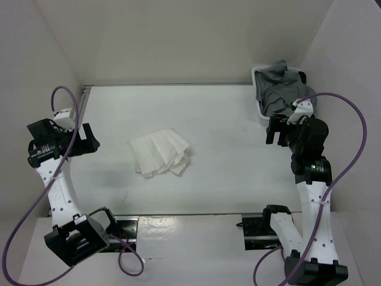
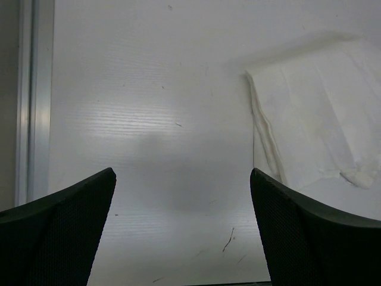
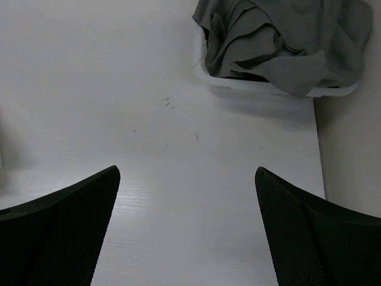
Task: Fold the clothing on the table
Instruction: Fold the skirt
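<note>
The clothing (image 1: 160, 153), a white pleated skirt, lies folded into a compact bundle left of the middle of the table (image 1: 226, 119). Its left edge shows in the left wrist view as stacked layers (image 2: 315, 113) at the upper right. My left gripper (image 1: 89, 138) hovers well to the left of it, open, with only bare table between the fingers (image 2: 181, 176). My right gripper (image 1: 272, 130) hangs far to the right of the skirt, open and empty (image 3: 187, 173).
A small bin (image 1: 259, 101) stuffed with grey garments (image 1: 283, 86) stands at the back right corner; it also shows in the right wrist view (image 3: 286, 42). White walls enclose the table on three sides. A metal rail (image 2: 33, 101) runs along the left edge.
</note>
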You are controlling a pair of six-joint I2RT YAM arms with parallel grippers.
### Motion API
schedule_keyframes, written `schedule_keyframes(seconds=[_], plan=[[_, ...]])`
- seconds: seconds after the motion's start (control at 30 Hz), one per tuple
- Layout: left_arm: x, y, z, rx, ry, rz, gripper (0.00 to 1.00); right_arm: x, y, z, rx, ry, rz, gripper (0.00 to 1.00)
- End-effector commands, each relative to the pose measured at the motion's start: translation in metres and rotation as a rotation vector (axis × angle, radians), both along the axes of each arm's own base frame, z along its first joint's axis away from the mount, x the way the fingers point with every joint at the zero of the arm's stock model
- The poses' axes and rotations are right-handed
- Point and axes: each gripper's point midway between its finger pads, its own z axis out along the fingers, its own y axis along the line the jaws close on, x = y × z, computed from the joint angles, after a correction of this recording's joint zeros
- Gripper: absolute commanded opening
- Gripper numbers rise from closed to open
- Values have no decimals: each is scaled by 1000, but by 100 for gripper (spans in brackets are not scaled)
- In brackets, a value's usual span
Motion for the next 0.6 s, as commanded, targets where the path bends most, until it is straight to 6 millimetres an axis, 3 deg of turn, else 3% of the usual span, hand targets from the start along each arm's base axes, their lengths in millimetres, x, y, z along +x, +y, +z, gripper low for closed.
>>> schedule_keyframes(seconds=[0.0,0.57], plan=[[2,2,24,57,-97,-6,99,0,-5,5,3,-28,-29,98],[3,-5,25,31,-100,-41,99,-7,-8,13,-18,-87,-43,98]])
